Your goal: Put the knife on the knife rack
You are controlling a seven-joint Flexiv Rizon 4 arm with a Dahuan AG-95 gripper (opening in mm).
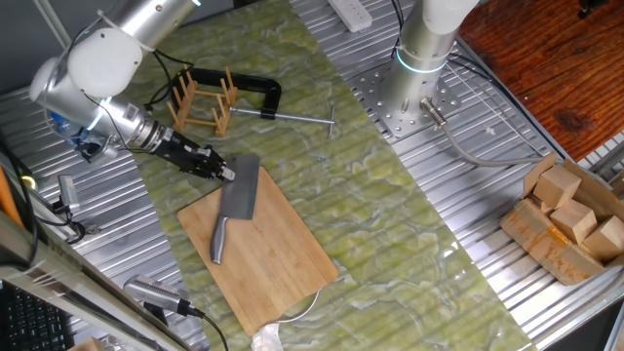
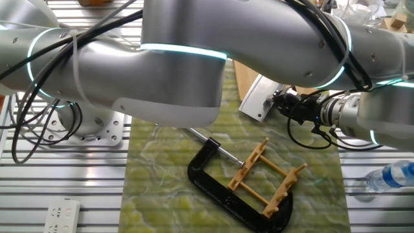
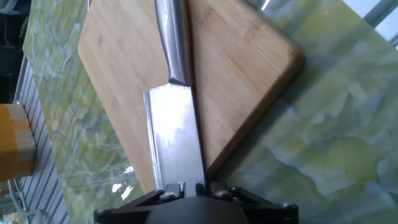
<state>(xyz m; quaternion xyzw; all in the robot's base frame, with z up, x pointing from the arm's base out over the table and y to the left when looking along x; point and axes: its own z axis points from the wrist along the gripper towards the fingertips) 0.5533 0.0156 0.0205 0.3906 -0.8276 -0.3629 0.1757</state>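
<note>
Most of the gripper (image 3: 183, 190) is cut off in hand view, fingers clamped on the knife (image 1: 234, 205) blade's far end; grey cleaver, silver handle, on the bamboo cutting board (image 1: 283, 268). Knife rack (image 1: 203, 102) stands against a black C-clamp (image 1: 255, 90)

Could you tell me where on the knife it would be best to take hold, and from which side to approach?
Probably the far end of the knife's blade, where the gripper already sits, coming in low from the rack side. In the hand view the blade lies flat between the fingers, thin and flat-sided, which suits a two-finger pinch. The slim handle lies on the cutting board, pointing away from the gripper.
</note>
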